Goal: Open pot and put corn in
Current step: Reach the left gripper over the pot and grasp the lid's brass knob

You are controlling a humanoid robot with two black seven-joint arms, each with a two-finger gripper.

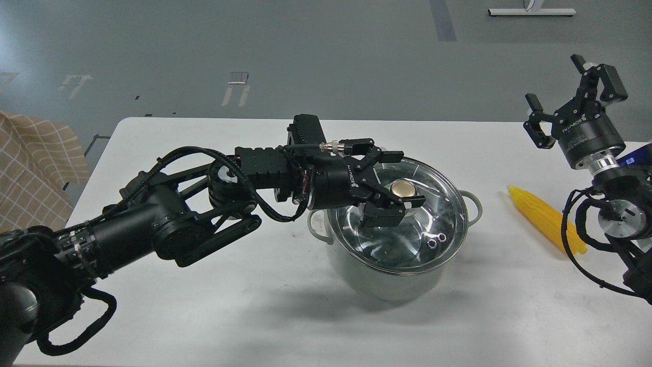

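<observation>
A white table [214, 316] fills most of the view. A tan checked cloth [30, 168] hangs just beside its left edge. Beyond lies a grey floor [326, 56], with a white stand base [532, 11] far back.

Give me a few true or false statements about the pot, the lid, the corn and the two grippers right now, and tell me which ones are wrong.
1. The glass lid sits on the pot. True.
2. The corn is inside the pot. False: it lies on the white table, to the right of the pot.
3. The left gripper has its fingers spread on either side of the lid's brass knob. True.
4. The right gripper is holding the corn. False: it is open, raised above the table and holds nothing.
5. The pot lies tipped on its side. False: it stands upright.
</observation>
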